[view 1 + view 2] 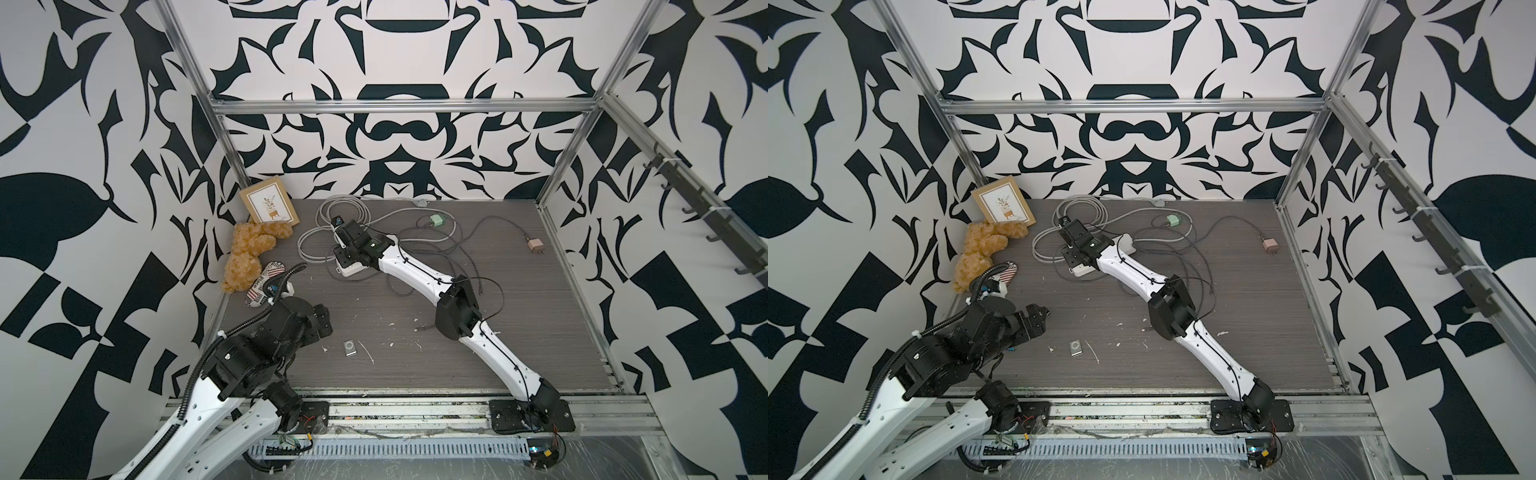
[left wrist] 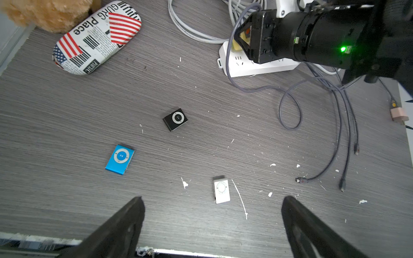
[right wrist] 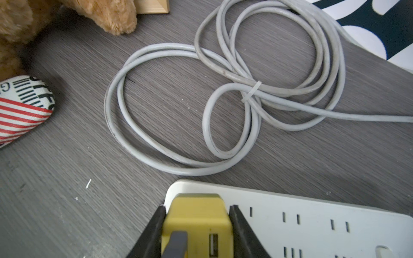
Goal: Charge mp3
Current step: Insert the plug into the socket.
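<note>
- The left hand (image 2: 213, 200) hovers above the tabletop (image 2: 67, 111) with its jaws spread as wide as they go, holding nothing.
- Three players lie loose ahead of it, none with a cable in it. The blue mp3 (image 2: 120, 159) is out beyond one finger, the black mp3 (image 2: 175, 119) is farthest ahead, and the silver mp3 (image 2: 221, 189) is just past the fingertips, about midway between them.
- The silver mp3 lies flat, control wheel up. Its long axis runs nearly along the hand's reach, grey clip end pointing away from the hand. Its socket is not visible.
- The small ends of the thin grey cables (image 2: 298, 179) lie free beyond the other finger, well apart from every player.
- The right hand (image 3: 197, 207) is partly closed, clamping the yellow charger plug (image 3: 196, 223) at the end socket of the white power strip (image 3: 312, 219). Whether the plug is fully seated cannot be told.
- Judged progress is early: only the power end is in hand. Left to do: grip a player and push a cable end into it.
</note>
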Controlling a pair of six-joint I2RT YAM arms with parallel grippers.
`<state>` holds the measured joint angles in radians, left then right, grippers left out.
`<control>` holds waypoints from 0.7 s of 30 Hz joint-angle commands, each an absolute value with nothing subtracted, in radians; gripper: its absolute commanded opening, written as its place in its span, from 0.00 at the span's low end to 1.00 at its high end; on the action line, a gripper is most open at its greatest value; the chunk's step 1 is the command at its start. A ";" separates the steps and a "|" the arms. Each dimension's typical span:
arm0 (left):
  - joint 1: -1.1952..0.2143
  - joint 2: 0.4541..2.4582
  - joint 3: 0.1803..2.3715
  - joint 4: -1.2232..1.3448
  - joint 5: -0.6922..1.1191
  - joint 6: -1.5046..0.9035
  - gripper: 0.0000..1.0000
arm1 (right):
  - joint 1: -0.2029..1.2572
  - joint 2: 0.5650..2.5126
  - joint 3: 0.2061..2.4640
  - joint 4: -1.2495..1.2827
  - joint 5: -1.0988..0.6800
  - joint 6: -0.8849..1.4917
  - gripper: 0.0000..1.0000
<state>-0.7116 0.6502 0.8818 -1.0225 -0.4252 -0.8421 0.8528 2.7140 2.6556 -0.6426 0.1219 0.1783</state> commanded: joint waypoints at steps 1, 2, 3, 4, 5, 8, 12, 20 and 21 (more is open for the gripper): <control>-0.707 0.706 0.939 -1.011 -0.384 -0.777 1.00 | 0.816 2.817 2.645 -0.950 0.059 0.185 0.00; -0.702 0.720 0.947 -1.009 -0.379 -0.767 0.99 | 0.814 2.819 2.649 -0.961 0.061 0.190 0.00; -0.691 0.736 0.955 -1.008 -0.370 -0.759 0.99 | 0.812 2.819 2.655 -0.975 0.064 0.192 0.00; -0.678 0.746 0.961 -1.008 -0.362 -0.754 0.99 | 0.811 2.821 2.657 -0.983 0.065 0.197 0.00; -0.655 0.756 0.965 -1.006 -0.345 -0.748 0.99 | 0.811 2.824 2.658 -0.992 0.061 0.206 0.00; -0.566 0.770 0.958 -0.961 -0.249 -0.722 1.00 | 0.808 2.849 2.677 -1.030 0.056 0.237 0.00; -0.473 0.805 0.960 -0.918 -0.138 -0.689 0.99 | 0.808 2.889 2.704 -1.076 0.091 0.253 0.00; -0.430 0.894 0.982 -0.854 -0.078 -0.657 0.99 | 0.810 2.919 2.714 -1.135 0.143 0.331 0.00; -0.425 0.904 0.979 -0.843 -0.067 -0.657 0.99 | 0.811 2.926 2.716 -1.129 0.147 0.340 0.00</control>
<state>-0.4416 0.8864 0.9592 -0.8803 -0.1207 -0.6762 0.8288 2.7892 2.8006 -0.7601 0.0738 0.2825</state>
